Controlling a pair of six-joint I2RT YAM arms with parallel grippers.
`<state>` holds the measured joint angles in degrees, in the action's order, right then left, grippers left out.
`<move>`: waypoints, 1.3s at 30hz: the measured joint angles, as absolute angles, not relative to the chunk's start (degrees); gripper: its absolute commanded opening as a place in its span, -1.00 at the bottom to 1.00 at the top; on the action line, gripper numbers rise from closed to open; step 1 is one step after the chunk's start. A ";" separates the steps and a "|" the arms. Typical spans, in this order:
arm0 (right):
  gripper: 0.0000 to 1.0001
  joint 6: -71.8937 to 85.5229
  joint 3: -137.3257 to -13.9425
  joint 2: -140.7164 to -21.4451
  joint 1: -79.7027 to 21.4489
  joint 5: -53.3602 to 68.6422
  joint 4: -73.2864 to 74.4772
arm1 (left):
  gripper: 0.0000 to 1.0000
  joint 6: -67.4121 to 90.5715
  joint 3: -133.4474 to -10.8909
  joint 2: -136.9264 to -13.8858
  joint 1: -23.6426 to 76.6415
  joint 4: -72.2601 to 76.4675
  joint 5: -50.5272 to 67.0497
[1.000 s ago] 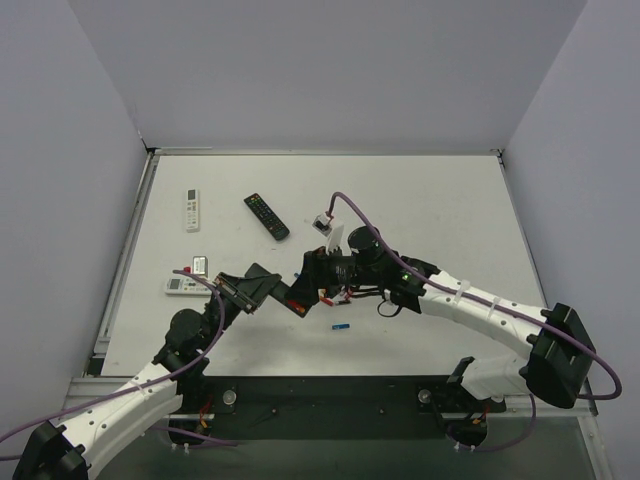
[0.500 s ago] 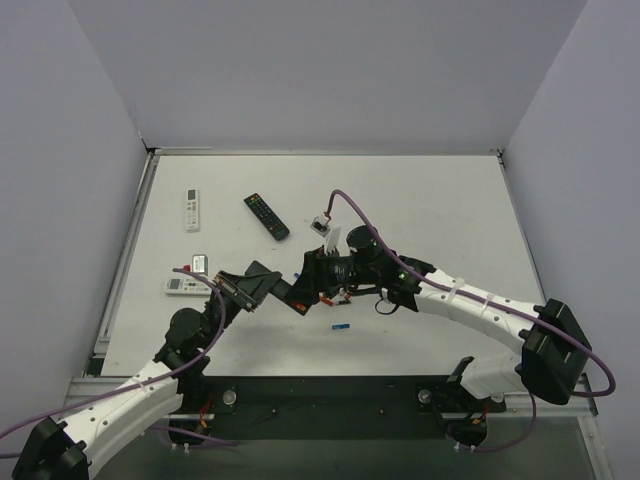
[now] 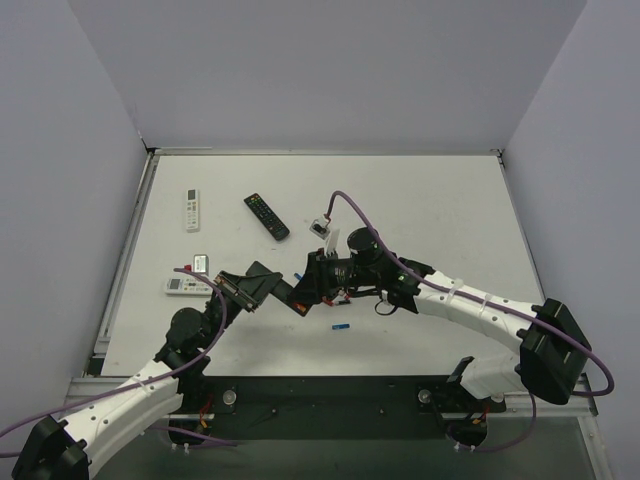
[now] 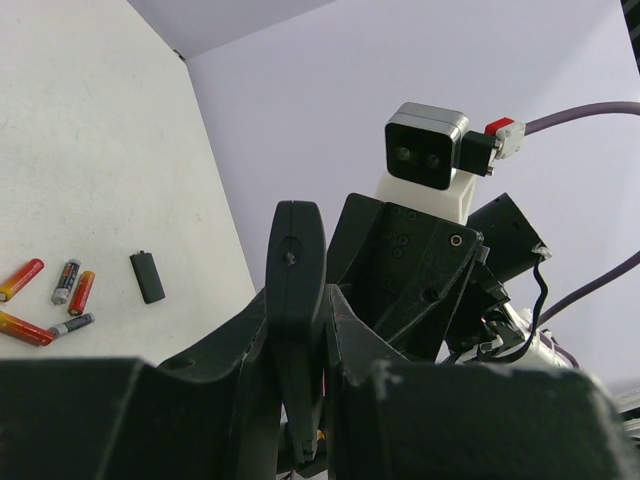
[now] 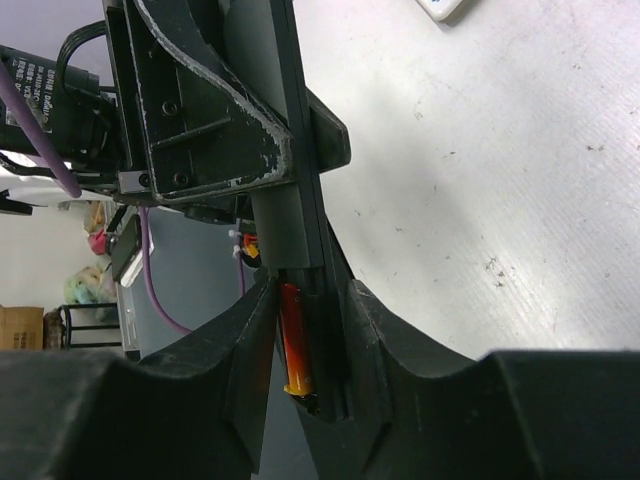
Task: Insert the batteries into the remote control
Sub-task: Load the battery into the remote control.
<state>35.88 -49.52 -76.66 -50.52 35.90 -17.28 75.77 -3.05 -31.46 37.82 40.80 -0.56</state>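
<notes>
Matte-black plastic fills both wrist views: the remote control (image 4: 296, 270), a slim smooth bar, is up off the surface (image 3: 440, 200), clenched edge-on in my left jaws. Through the right wrist camera I see its open back, with one red-orange battery (image 5: 293, 345), a glossy little cylinder, lying lengthwise in the bay. My right jaws bracket that end of the bar, fingers (image 5: 245, 350) close on either side. Whether they are pressing on it or only resting alongside, I cannot tell.

Risks from here, as I read them. If the right jaws squeeze the bar's sides, the smooth casing could twist or slide in the left grip, because slick plastic gives little to hold on to. If the battery isn't fully seated, any spring in the bay could pop it out, and a round cell would roll off. Tilting the bar with the bay open could tip it out too.

Spare batteries (image 4: 80, 293) lie in a loose cluster on the matte white surface, red-orange with a couple darker. The small flat back cover (image 4: 148, 277) is just beside them. One blue battery (image 3: 341, 326) sits apart, near the arms. I only see one cell in the bay, so loading isn't finished, I'd judge.
</notes>
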 measured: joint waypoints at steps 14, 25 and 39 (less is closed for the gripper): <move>-0.04 35.62 -48.01 -76.66 -50.17 36.75 -18.76 | -1.00 75.09 -3.05 -31.81 37.82 40.91 -0.45; 0.24 27.55 -53.52 -75.05 -49.52 31.22 -6.26 | -1.00 71.00 -2.90 -25.87 37.82 31.73 -2.24; -0.30 16.82 -54.06 -75.26 -47.22 16.51 8.01 | -1.00 68.82 -2.33 -23.81 37.82 17.15 -6.17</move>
